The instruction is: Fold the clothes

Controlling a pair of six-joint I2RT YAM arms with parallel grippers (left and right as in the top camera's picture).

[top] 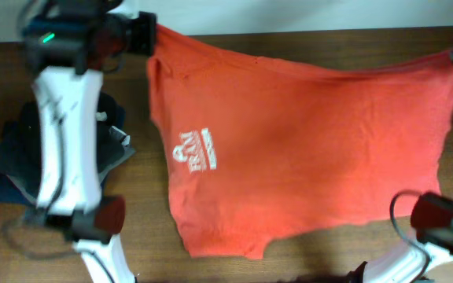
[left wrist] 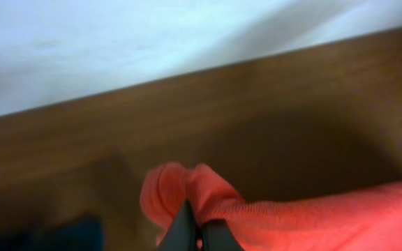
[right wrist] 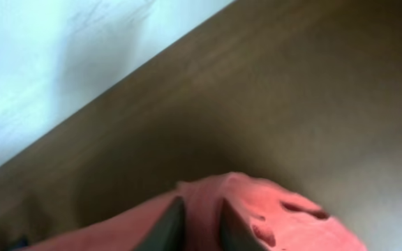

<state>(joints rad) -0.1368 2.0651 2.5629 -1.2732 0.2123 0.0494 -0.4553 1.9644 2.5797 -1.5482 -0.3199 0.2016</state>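
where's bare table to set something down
Bare wood: the strip between the dark clothes pile and the red T-shirt, and the near edge below its hem. Middle and right are covered; the left arm crowds the pile.

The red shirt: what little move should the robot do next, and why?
Probably open both grippers and let go. The T-shirt lies spread out across the table, print facing up. The left gripper and right gripper have only its far edge between their fingers. Letting go should drop that edge flat, ready for a first fold.
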